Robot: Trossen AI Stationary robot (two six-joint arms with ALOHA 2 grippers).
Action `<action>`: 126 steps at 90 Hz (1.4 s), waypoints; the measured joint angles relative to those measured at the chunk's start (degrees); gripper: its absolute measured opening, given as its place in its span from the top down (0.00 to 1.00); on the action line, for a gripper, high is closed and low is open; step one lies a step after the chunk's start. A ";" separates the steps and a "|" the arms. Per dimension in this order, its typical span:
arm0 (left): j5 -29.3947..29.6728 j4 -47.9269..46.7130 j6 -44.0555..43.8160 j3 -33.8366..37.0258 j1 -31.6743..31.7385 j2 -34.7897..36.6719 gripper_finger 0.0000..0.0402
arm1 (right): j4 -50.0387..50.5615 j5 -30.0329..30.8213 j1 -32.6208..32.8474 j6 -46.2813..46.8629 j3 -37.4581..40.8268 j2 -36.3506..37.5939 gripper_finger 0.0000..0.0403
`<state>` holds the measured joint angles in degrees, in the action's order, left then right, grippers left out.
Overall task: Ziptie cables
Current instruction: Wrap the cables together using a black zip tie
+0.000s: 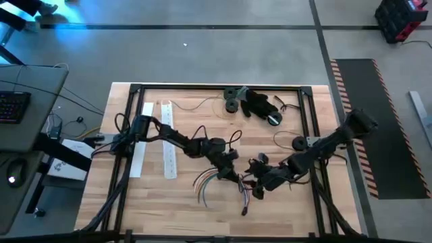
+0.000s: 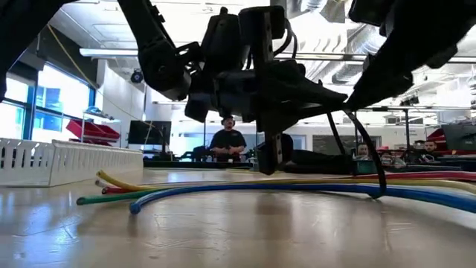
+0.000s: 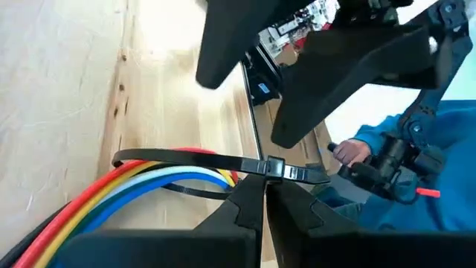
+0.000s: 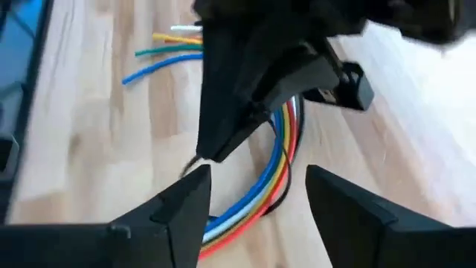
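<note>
Black zip tie (image 3: 223, 160) loops around the cables (image 3: 149, 182), and my left tool (image 3: 264, 212) has its fingers pinched narrow right at the tie's small locking head (image 3: 274, 168), apparently gripping the tie there. From above, the cables (image 1: 212, 181) lie on the wooden tabletop (image 1: 155, 202), their loose ends fanning out away from the tie, on the side toward the long white perforated strips (image 1: 167, 145). I count red, yellow, blue, green and white strands; in the level view they run flat along the tabletop surface, ends splayed near the white strip.

My right tool (image 4: 256, 201) hovers just beside the tie, over the curved part of the bundle, with its fingers spread wide and nothing between them. Seen from above, the right tool (image 1: 260, 183) sits on the far side of the tie from the strips, very near the left tool (image 1: 233, 170).

Farther from the tie, at the tabletop's far edge, rests a black lumpy heap (image 1: 260, 104) with round black parts. A person (image 2: 227, 141) stands in the room beyond, behind the tie.
</note>
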<state>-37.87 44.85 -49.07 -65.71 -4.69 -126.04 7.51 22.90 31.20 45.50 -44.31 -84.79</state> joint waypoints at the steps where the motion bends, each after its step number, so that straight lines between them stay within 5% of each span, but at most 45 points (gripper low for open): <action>1: -0.01 0.00 0.27 -0.02 -0.16 0.00 1.00 | 0.00 0.00 -0.03 1.07 0.00 0.00 0.50; 21: 2.95 -1.51 9.70 -1.09 -3.64 0.73 1.00 | 4.53 -0.09 -0.18 20.87 0.02 1.92 0.55; 50: 3.88 -20.96 30.20 -7.13 -4.87 1.07 1.00 | 7.48 -6.74 2.25 36.61 -2.76 0.88 0.62; 78: 3.07 -21.75 33.06 -7.05 -4.55 1.07 1.00 | 17.50 0.54 5.58 53.97 -6.81 -3.74 0.62; 92: 3.53 -21.21 31.37 -7.05 -4.56 1.07 1.00 | 17.32 5.81 11.04 68.11 -1.41 -3.73 0.62; 108: 5.90 -22.04 28.37 -7.07 -4.54 1.07 1.00 | 5.28 11.14 13.91 72.53 11.60 -3.74 0.62; 126: 9.36 -22.04 24.11 -7.07 -4.70 1.07 1.00 | -23.13 17.39 11.45 56.21 23.83 -4.09 0.62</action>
<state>-28.50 22.81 -24.96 -72.77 -9.39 -124.97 -15.62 40.29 42.65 101.71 -20.49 -88.89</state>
